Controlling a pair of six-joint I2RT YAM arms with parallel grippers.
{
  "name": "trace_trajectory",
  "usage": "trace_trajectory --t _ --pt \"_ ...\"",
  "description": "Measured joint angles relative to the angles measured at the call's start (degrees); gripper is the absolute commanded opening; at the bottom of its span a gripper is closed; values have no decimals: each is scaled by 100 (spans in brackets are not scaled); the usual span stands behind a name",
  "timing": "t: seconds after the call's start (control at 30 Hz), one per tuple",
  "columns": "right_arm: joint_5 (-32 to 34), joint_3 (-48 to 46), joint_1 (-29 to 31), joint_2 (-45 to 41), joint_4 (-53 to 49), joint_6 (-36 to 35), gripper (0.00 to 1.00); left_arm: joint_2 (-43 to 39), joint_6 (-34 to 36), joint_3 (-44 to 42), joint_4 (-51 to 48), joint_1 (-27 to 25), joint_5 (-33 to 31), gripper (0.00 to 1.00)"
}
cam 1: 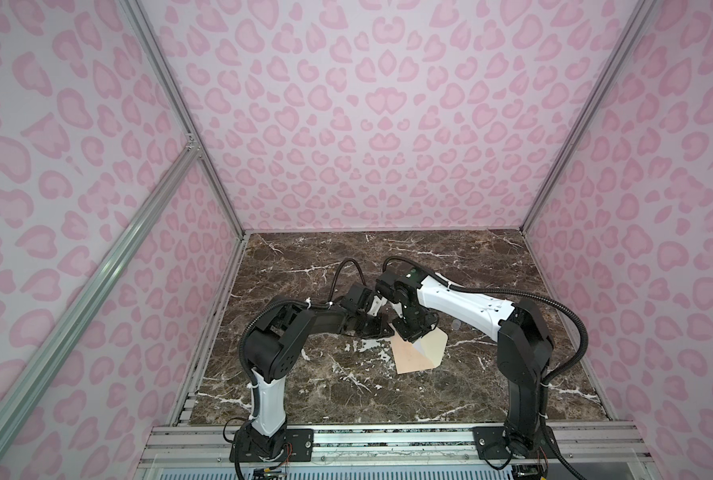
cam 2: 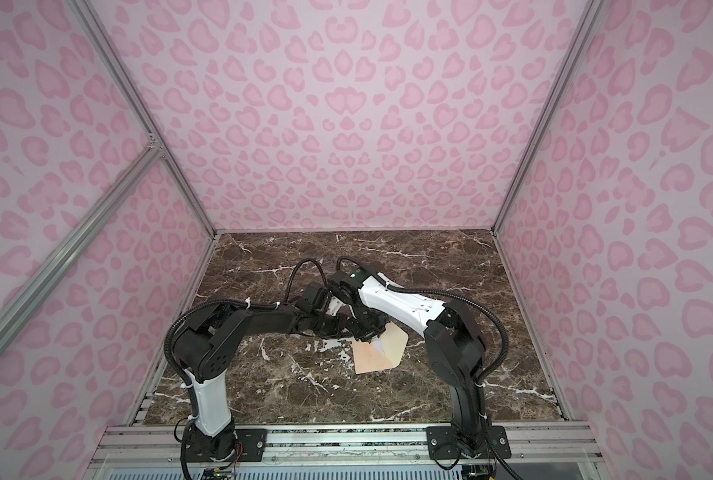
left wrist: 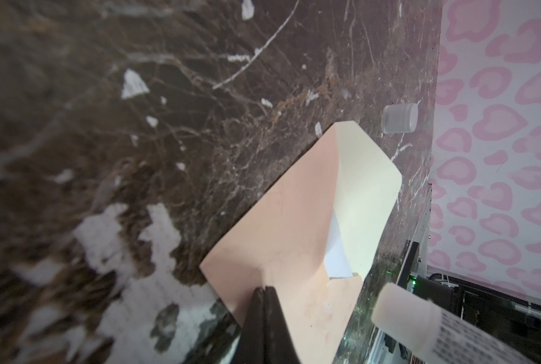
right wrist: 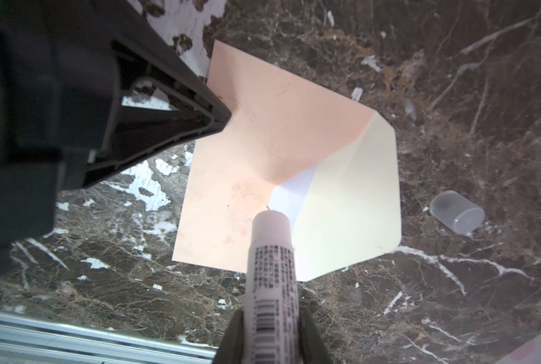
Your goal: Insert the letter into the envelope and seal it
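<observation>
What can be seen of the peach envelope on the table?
The envelope is peach paper, lying on the dark marble table, its paler flap open. A white letter shows in its mouth. The left gripper, jaws shut, meets one edge; the glue stick in the right gripper points at its mouth.

You face a booth walled by pale panels printed with pink leopard spots (cam 1: 388,124), braced by silver aluminium frame bars (cam 1: 97,276). Its evenly lit floor is a dark brown marble-patterned tabletop (cam 1: 429,395), white-veined, edged by a slotted aluminium rail (cam 1: 388,440).
</observation>
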Motion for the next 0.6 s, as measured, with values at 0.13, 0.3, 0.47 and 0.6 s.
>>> trace_trajectory --t 0.13,0.3,0.47,0.6 --pt "-59 61 57 70 -31 2 0 0 0 11 -15 0 0 4" --pt "-251 142 142 330 68 -4 0 -2 0 17 -31 0 -2 4" --pt "-326 142 142 487 72 -20 0 -7 13 24 -52 0 -22 4" --pt "-321 127 103 581 173 -22 0 -7 17 26 -61 0 -22 4"
